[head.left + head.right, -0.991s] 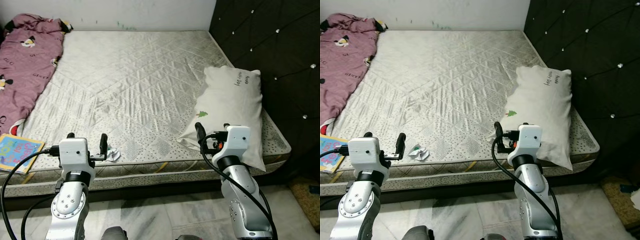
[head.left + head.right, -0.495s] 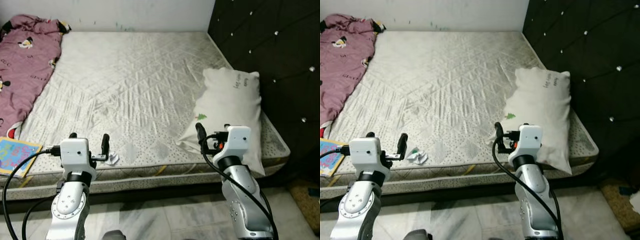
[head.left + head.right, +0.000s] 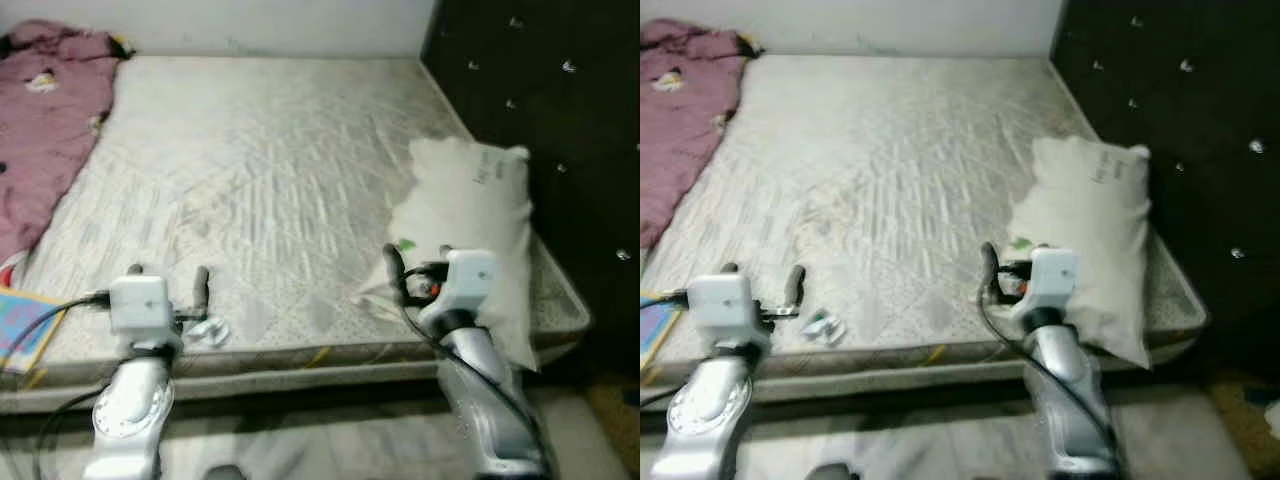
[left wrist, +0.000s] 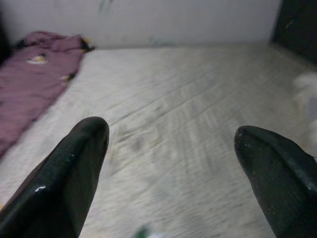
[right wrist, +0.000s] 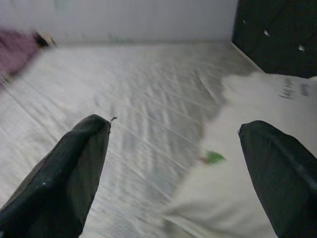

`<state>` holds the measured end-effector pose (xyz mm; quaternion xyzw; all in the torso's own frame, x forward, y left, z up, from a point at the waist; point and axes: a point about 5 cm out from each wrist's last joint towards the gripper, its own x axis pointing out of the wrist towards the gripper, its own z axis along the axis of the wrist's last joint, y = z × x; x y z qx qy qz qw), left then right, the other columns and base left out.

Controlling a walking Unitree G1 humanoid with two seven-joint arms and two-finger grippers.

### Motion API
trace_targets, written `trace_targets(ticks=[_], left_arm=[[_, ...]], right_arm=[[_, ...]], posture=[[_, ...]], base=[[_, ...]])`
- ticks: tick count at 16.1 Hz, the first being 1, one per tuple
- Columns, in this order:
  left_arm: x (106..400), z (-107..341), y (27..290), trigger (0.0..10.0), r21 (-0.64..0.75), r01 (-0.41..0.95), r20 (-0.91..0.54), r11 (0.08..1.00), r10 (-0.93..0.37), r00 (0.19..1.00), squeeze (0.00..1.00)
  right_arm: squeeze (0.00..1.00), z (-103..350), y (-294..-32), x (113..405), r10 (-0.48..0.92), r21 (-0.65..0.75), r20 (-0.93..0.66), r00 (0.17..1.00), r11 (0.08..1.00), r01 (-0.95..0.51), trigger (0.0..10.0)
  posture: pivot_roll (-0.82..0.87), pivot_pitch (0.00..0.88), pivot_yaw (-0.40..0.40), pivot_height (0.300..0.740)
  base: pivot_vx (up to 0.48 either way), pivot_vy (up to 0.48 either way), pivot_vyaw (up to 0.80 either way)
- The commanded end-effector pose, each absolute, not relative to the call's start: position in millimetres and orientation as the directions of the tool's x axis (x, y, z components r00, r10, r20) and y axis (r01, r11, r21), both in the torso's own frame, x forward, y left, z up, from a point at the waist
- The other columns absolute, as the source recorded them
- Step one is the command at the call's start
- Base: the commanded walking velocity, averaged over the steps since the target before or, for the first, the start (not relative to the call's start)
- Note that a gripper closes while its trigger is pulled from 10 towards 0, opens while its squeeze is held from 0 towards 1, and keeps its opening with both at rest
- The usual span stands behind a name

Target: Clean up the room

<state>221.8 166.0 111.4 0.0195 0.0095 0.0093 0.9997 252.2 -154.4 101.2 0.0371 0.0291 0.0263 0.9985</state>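
We are holding left gripper (image 3: 168, 284) fingers apart just beside crumpled wrapper (image 3: 208, 332) at mattress (image 3: 260, 160) edge, probably for picking; right gripper (image 5: 178, 163) also spread, by pillow (image 3: 470, 215).

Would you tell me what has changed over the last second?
The camera and both grippers have shifted and the view has blurred as the robot moves. The left gripper and right gripper stay open and empty; the crumpled wrapper, pillow and blanket lie where they were.
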Motion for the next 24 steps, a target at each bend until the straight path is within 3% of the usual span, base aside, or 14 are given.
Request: trace_targets(ticks=[1, 8, 20, 24], left_arm=[[216.6, 110.2, 178.1, 10.0, 0.064, -0.049, -0.03, 0.997, 0.051, 0.998, 0.0], [215.9, 110.0, 178.3, 10.0, 0.073, -0.054, -0.034, 0.996, 0.057, 0.998, 0.0], [217.5, 109.0, 177.7, 10.0, 0.063, -0.054, -0.041, 0.997, 0.057, 0.998, 0.0], [217.6, 109.4, 176.9, 10.0, 0.057, -0.054, -0.034, 0.997, 0.056, 0.998, 0.0]], right_arm=[[0.0, 106.4, -143.3, 257.2, 0.092, 0.096, -0.04, 0.995, 0.991, -0.088, 10.0], [0.0, 105.6, -142.3, 257.3, 0.099, 0.095, -0.045, 0.994, 0.991, -0.094, 10.0], [0.0, 104.6, -141.8, 258.4, 0.108, 0.096, -0.054, 0.993, 0.99, -0.102, 10.0], [0.0, 103.7, -141.6, 258.7, 0.114, 0.097, -0.06, 0.992, 0.989, -0.108, 10.0]], posture=[[0.02, 0.066, -0.044, 0.74], [0.02, 0.07, -0.046, 0.74], [0.02, 0.074, -0.05, 0.74], [0.03, 0.071, -0.055, 0.74]], base=[[0.0, 0.0, 0.0], [0.0, 0.0, 0.0], [0.0, 0.48, 0.0], [0.0, 0.0, 0.0]])
